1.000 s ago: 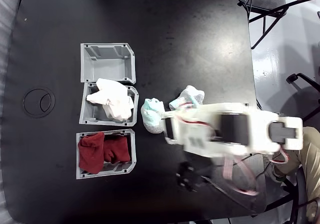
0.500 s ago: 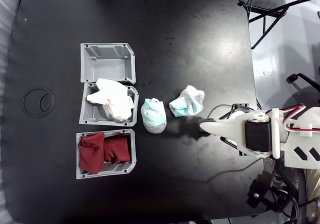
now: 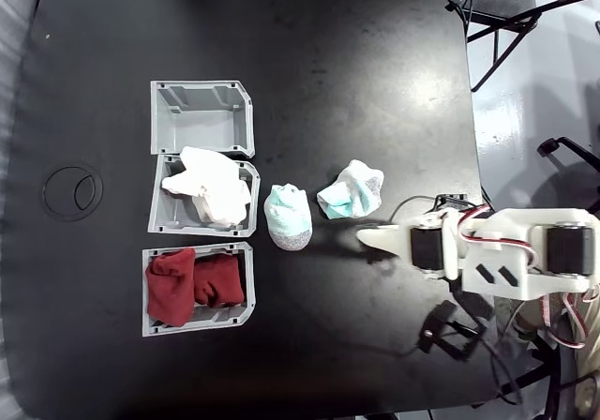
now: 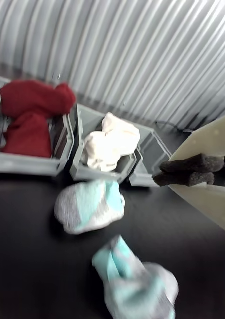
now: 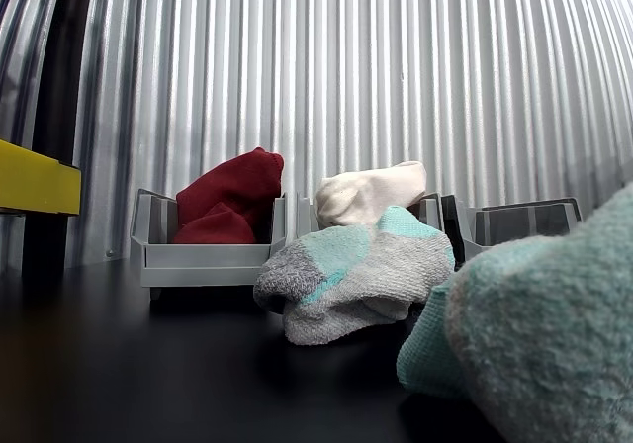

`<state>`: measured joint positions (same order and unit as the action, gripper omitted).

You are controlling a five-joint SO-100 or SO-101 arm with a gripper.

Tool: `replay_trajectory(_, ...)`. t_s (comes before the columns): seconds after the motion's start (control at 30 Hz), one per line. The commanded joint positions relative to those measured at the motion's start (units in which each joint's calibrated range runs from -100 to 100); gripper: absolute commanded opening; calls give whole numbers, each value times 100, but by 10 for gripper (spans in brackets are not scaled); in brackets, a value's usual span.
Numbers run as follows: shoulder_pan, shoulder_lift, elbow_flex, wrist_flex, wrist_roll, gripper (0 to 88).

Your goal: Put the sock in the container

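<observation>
One gripper (image 3: 367, 238), white, tips pointing left in the fixed view, holding nothing; in the wrist view its dark foam pads (image 4: 189, 170) lie pressed together with no visible gap, so the fingers read as closed and empty. Landmark: the middle container (image 3: 164, 216) in a column of three grey bins on the black table (image 3: 356, 64). The gripper sits well to the right of that bin in the fixed view, apart from every sock. Nearest to it, a mint-green-and-grey sock (image 3: 351, 190) lies loose on the table, up and left of the tip, not touching it. A second mint-green-and-grey sock (image 3: 288, 216) lies just beside the middle container's right wall, on the table surface. The white sock (image 3: 210, 186) rests inside the middle container, bunched, part of it riding over the top rim toward the neighbouring bin; the wrist view (image 4: 110, 142) shows it heaped above the walls. Above the middle container in the fixed view, an empty grey bin (image 3: 202, 117) with a clipped corner. Below it, the third bin (image 3: 150, 322) holds dark red socks (image 3: 194, 284). In the other view a corrugated metal wall (image 5: 396, 77) stands behind the bins.
</observation>
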<state>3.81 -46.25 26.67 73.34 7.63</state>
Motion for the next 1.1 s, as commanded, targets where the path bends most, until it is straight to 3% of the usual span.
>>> replay_trajectory(0.0,-23,-414,922,-1177,24,13)
replay_trajectory(0.57,-39,-766,3889,-4909,1,14)
replay_trajectory(1.07,1,-841,5052,-5096,1,17)
